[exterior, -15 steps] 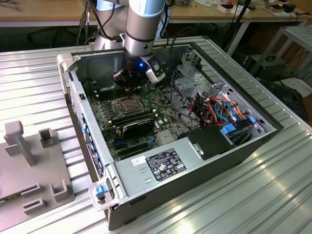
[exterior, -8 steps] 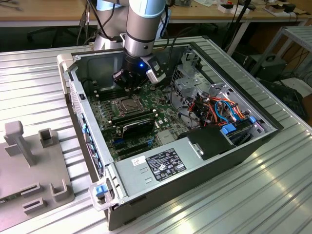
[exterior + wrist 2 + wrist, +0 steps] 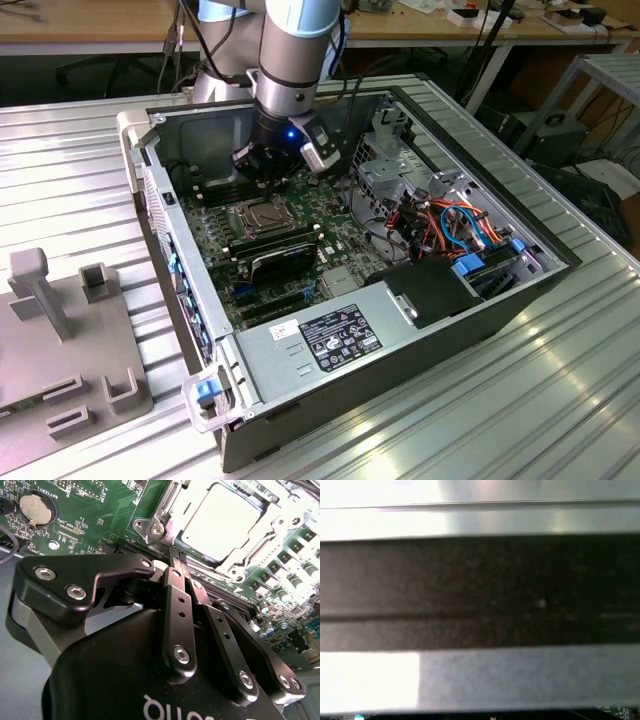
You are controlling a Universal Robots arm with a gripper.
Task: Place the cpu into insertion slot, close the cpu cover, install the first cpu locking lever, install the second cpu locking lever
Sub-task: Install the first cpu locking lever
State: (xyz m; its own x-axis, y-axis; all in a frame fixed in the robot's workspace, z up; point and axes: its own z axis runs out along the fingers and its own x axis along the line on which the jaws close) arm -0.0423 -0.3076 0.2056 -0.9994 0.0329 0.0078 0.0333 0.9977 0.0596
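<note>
An open computer case (image 3: pixel 455 300) lies on a ribbed metal tabletop (image 3: pixel 80 170), filling the middle of the exterior view. The robot arm reaches down into it; its gripper (image 3: pixel 178 556) hovers just above the green motherboard (image 3: pixel 95 515), jaws closed on nothing. In the second wrist view's upper right, the cpu (image 3: pixel 222 520) sits in the insertion slot (image 3: pixel 260 214), the cpu cover (image 3: pixel 280 527) closed around it.

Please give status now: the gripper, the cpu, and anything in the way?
Gripper shut, empty, just beside the socket. Cpu seated in the insertion slot, cover down around it. Nothing in the way on the board.
</note>
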